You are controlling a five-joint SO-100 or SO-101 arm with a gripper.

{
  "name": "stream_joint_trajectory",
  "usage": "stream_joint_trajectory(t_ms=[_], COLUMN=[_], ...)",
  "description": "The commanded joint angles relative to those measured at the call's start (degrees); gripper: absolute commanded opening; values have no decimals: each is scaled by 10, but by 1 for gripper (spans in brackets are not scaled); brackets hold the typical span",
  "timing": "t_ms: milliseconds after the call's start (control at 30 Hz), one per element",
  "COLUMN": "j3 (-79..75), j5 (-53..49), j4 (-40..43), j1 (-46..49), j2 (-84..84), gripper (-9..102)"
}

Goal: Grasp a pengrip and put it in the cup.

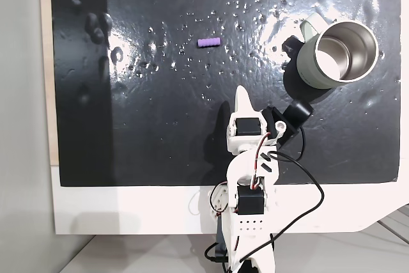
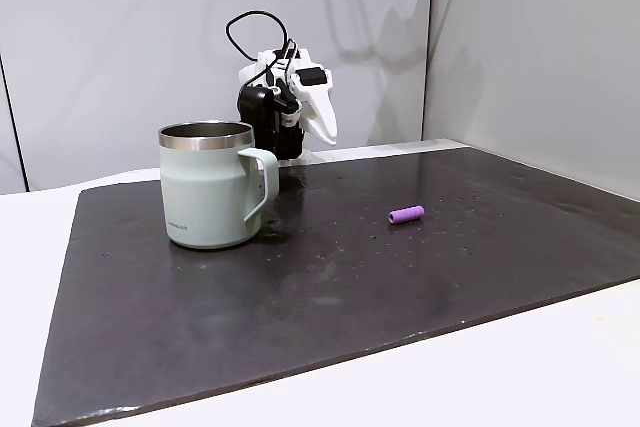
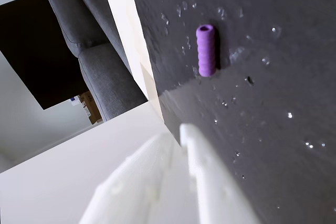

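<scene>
My gripper (image 3: 181,129) sits at the bottom of the wrist view, white fingers pressed together with no gap I can make out, so closed and holding nothing. In the top-down fixed view the gripper (image 1: 241,94) is tucked back near my base, tip pointing out over the black mat (image 1: 160,132); from the side-on fixed view the gripper (image 2: 322,122) hangs well above the mat at the far end. Step in hand, as I judge it: the approach, grasp not yet started. The pengrip (image 3: 207,50) lies on its side on the mat ahead of my fingertips, apart from them, ribs and open end visible. In the top-down view the pengrip (image 1: 208,42) is beyond my tip and slightly left; the cup (image 1: 337,53) stands upright well to its right, steel interior showing nothing inside. Side-on: pengrip (image 2: 406,215) right, cup (image 2: 213,185) left, handle toward the pengrip. Next move likely calls for opening the fingers, reaching forward and down, straddling the pengrip across its short axis. Small text low on the cup wall, too small to read. No other writing legible.
</scene>
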Motion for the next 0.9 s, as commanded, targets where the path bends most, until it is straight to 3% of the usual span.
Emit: stream_joint_trajectory(t_ms=[0, 467, 667, 867], j3=[30, 12, -151, -403], j5=[4, -11, -54, 8], j4=[3, 10, 81, 144], j1=[1, -9, -44, -77], j2=[7, 7, -4, -229], gripper=[0, 0, 0, 0])
